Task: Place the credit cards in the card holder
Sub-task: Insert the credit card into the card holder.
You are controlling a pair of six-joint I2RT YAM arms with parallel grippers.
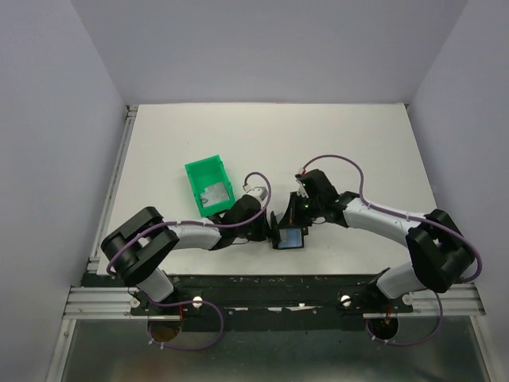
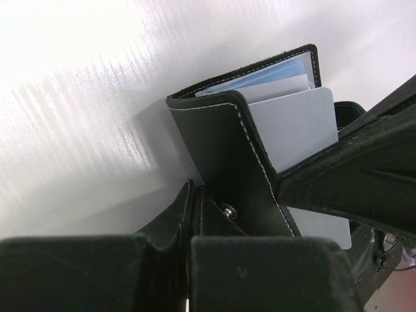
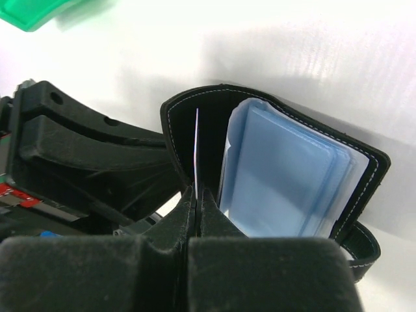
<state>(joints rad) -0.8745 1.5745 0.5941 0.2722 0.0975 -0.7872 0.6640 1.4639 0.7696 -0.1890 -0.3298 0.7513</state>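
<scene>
While both arms crowd together near the front middle of the surface (image 1: 358, 143), the card holder (image 2: 221, 136) stands open between them like a small book, and everything turns on how one pale card (image 2: 292, 127) sits against it. The right gripper (image 3: 197, 195) is clenched across that card's middle, from its long side. From its own wrist view the card shows only as a thin white line running straight away from the fingertips, though its long axis runs crosswise to the fingers in the fold, between the black cover and the bluish clear sleeves (image 3: 279, 175). The left gripper (image 2: 194, 195) is pinched shut on the holder's black flap, just beside the light stud (image 2: 227, 209), steadying it from the opposite side (a fair division of labour, I'd say: one holds, one feeds). From the left wrist view one edge of the card hides behind the stitched flap while much of its face shows, so I judge it partly in rather than seated; whether it sits in a slot I cannot tell. The push it needs would run along that long axis, crosswise to the right gripper's fingers, and the right arm is placed to give it. Further back and to the left, well apart from the holder, a green bin (image 1: 199, 169) has a silvery card (image 1: 213, 194) lying in it, nearer the left arm.
</scene>
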